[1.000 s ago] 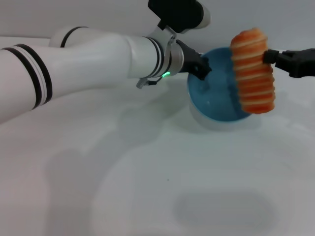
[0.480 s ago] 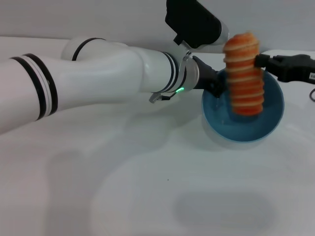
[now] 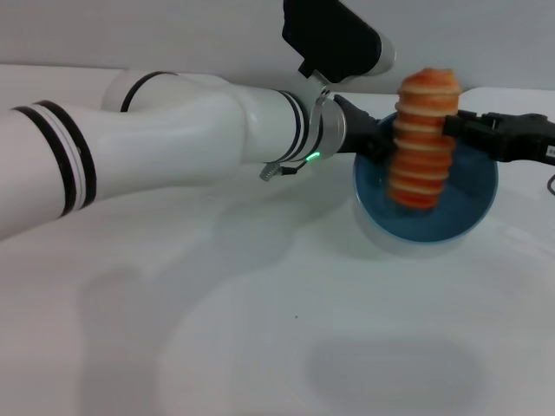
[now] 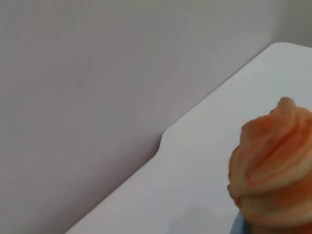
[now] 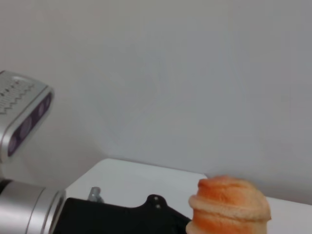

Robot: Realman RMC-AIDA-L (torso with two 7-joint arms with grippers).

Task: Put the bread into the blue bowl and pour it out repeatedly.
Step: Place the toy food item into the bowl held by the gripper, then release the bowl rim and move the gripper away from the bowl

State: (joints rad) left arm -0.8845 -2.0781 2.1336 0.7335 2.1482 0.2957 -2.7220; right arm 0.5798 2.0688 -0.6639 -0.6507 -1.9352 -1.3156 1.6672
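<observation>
Since half a second ago, the bread point(image 3: 421, 139) has tilted slightly, hanging upright over the bowl point(image 3: 425, 195). Right gripper point(image 3: 453, 126) clamps its upper side from three o'clock; left gripper point(image 3: 373, 143) grips the bowl's nine o'clock rim. Bread looks light, squashy; mid-body grip suits.

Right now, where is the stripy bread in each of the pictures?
Head view: the bread hangs upright over the blue bowl, right of centre.
Left wrist view: its rounded end shows at the lower right.
Right wrist view: its top pokes up at the bottom edge.
Shared landmark: the white table.
</observation>
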